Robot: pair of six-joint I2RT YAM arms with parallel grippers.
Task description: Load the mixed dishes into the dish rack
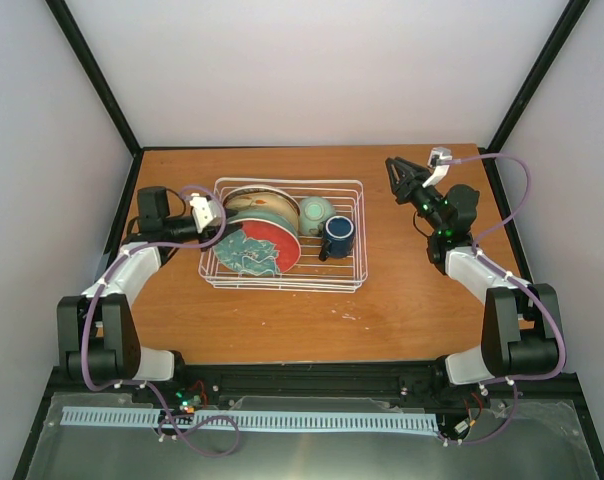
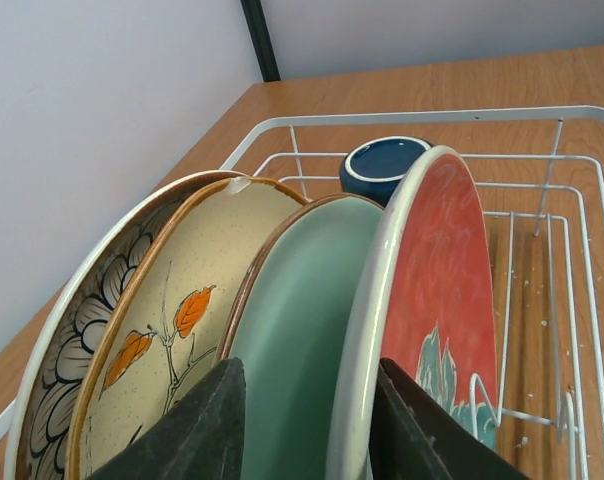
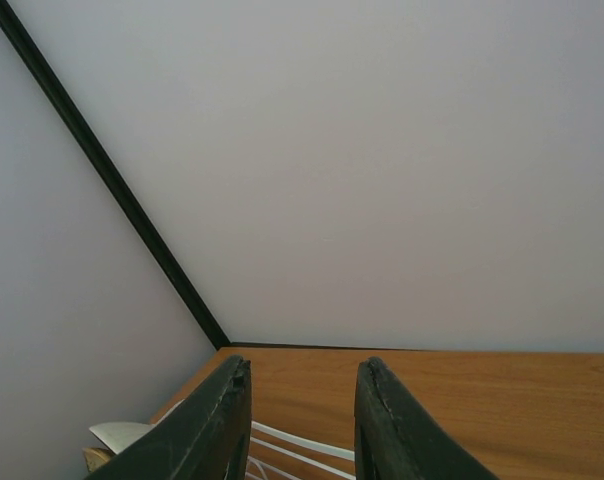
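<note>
The dish rack sits at the middle of the wooden counter in the top view, and all the dishes are inside it. Its left part holds four plates standing on edge, leaning and packed side by side. In the left wrist view they run from left to right: brown petal-patterned plate, cream leaf-motif plate, teal plate and a white-rimmed red-faced plate with a teal motif low on its face. To their right in the top view stand the pale-green cup and, just below it in the frame, the dark blue mug. The left hand hangs at the rack's left edge, its fingers partly open and gripping nothing. The right hand is at the upper right, well apart from the rack, likewise released and empty.
</note>
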